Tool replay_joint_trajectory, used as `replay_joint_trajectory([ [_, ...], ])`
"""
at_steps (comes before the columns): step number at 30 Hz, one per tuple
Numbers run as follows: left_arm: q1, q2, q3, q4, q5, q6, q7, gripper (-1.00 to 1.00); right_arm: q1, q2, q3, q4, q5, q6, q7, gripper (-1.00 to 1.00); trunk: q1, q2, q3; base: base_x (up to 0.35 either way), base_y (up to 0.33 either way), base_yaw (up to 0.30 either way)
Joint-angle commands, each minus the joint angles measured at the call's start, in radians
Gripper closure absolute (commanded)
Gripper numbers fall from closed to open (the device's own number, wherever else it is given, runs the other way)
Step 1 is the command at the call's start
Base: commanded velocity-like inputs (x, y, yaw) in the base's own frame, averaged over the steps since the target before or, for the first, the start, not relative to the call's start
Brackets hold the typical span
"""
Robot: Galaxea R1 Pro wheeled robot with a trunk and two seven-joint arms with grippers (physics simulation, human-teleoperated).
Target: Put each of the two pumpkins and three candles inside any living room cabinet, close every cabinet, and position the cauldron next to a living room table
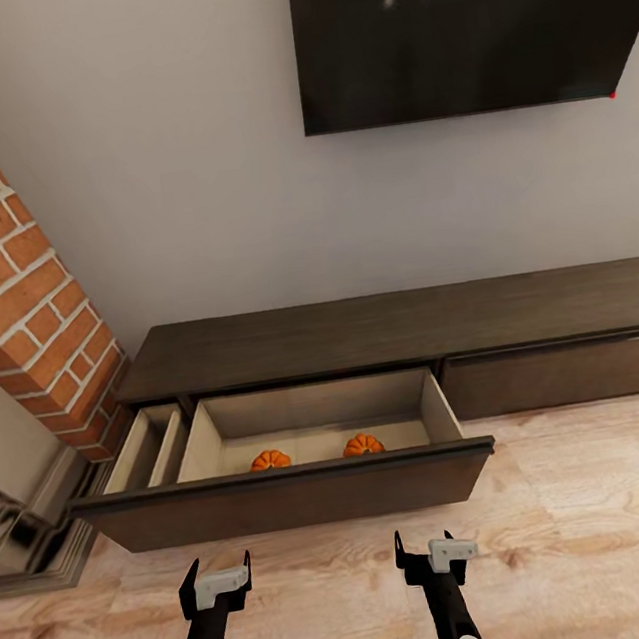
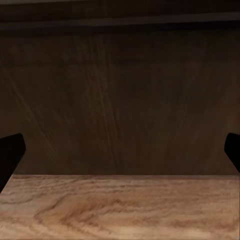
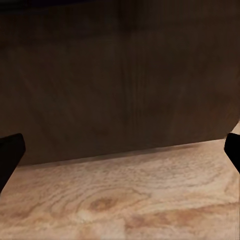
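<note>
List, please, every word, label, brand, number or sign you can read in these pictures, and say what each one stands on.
None: no readable text shows in these views.
The dark screen on the wall is blank.
The cabinet, its open drawer front and both pumpkins bear no markings.
The left gripper and right gripper carry no labels.

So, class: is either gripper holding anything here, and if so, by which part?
Nothing is held. The left gripper and right gripper are both open and empty, facing the drawer front.
</note>
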Motion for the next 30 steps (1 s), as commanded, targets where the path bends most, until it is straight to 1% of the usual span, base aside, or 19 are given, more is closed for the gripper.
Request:
replay_joint_trajectory([
  [1,-0.001,0.001,-0.009,0.000,0.009,-0.003,0.004,-1.00,-0.001,0.000,0.009,0.001,-0.008,-0.004,-0.005,-1.00,0.000,0.000,-0.001,0.076,0.000,0.000],
  [7,-0.001,0.001,-0.009,0.001,0.009,-0.003,0.004,-1.00,-0.001,-0.001,0.009,0.001,-0.009,-0.004,-0.005,-1.00,0.000,0.000,-0.001,0.030,0.000,0.000],
  [13,-0.001,0.002,-0.009,0.003,0.009,-0.003,0.001,-1.00,-0.001,-0.001,0.010,0.001,-0.008,-0.004,-0.005,-1.00,0.000,0.000,-0.001,0.122,0.000,0.000],
  [22,-0.001,0.003,-0.009,0.011,0.007,-0.004,-0.006,-1.00,-0.001,-0.001,0.013,0.001,-0.008,-0.003,-0.004,-1.00,0.000,0.000,-0.001,0.021,0.000,0.000],
  [26,-0.001,0.002,-0.009,0.084,0.011,-0.014,-0.009,-1.00,-0.001,-0.001,0.013,0.002,-0.008,-0.003,-0.003,-1.00,0.000,0.000,-0.001,0.002,0.000,0.000],
  [30,-0.001,0.001,-0.008,0.117,0.014,-0.048,-0.010,-1.00,-0.001,-0.001,0.013,0.002,-0.008,-0.003,-0.003,-1.00,0.000,0.000,-0.001,0.000,0.000,0.000],
])
